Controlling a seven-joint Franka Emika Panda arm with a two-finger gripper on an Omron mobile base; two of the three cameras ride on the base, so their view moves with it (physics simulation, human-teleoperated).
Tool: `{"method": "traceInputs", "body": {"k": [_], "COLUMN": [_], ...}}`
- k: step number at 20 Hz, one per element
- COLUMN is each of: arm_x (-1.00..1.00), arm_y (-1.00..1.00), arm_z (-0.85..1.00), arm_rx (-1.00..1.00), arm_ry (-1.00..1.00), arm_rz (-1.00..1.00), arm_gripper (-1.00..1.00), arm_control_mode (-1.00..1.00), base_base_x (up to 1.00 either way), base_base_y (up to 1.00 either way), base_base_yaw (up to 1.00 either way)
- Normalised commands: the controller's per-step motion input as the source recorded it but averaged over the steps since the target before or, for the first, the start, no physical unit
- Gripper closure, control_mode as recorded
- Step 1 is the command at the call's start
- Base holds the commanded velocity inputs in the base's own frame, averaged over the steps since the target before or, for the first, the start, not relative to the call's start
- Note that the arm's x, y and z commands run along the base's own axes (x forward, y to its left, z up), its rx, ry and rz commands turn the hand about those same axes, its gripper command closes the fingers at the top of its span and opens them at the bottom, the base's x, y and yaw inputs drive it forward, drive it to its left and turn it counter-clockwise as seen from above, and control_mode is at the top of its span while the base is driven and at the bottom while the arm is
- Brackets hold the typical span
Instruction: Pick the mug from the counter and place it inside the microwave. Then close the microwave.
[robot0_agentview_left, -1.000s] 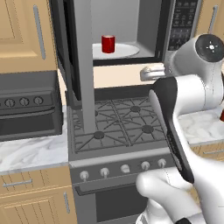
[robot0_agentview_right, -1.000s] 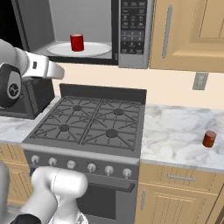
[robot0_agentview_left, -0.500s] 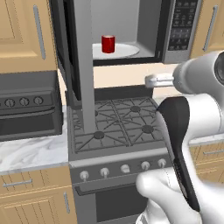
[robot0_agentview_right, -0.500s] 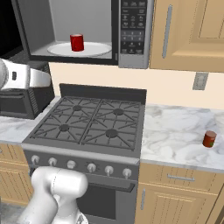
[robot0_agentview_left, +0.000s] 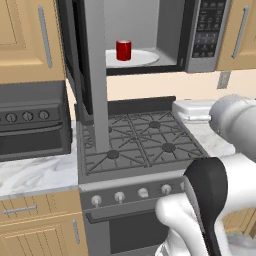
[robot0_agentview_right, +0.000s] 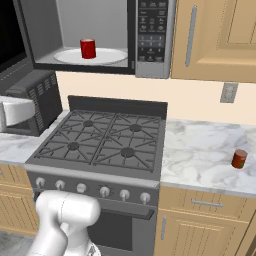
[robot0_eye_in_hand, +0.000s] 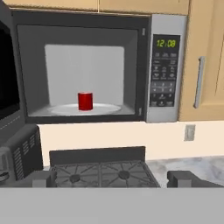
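The fingers (robot0_eye_in_hand: 111, 178) stand wide apart with nothing between them, their dark tips low in the hand view over the stove (robot0_eye_in_hand: 101, 174). Up at about 11 o'clock from them sits the mug (robot0_eye_in_hand: 85, 101), upright on the white plate (robot0_eye_in_hand: 109, 108) inside the microwave (robot0_eye_in_hand: 164, 70). The microwave door (robot0_agentview_left: 92, 70) hangs open at the cavity's 9 o'clock side. On the marble tabletop (robot0_agentview_right: 200, 155), at the stove's 3 o'clock, stands a small red-brown can (robot0_agentview_right: 239, 159), well apart from the mug.
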Motion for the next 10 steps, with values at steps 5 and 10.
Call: {"method": "traceInputs", "body": {"k": [5,10], "arm_x": [-0.75,-0.55], "arm_y": [0.01,0.17], "arm_z": [0.11,0.0], "arm_rx": [0.0,0.0], "arm_ry": [-0.15,-0.16], "arm_rz": [0.0,0.0], "arm_gripper": [-1.0,-1.0], "arm_control_mode": [-1.0,-1.0], "base_base_x": [0.0,0.0], "base_base_y": [0.0,0.0], "base_base_yaw": [0.0,0.0]}}
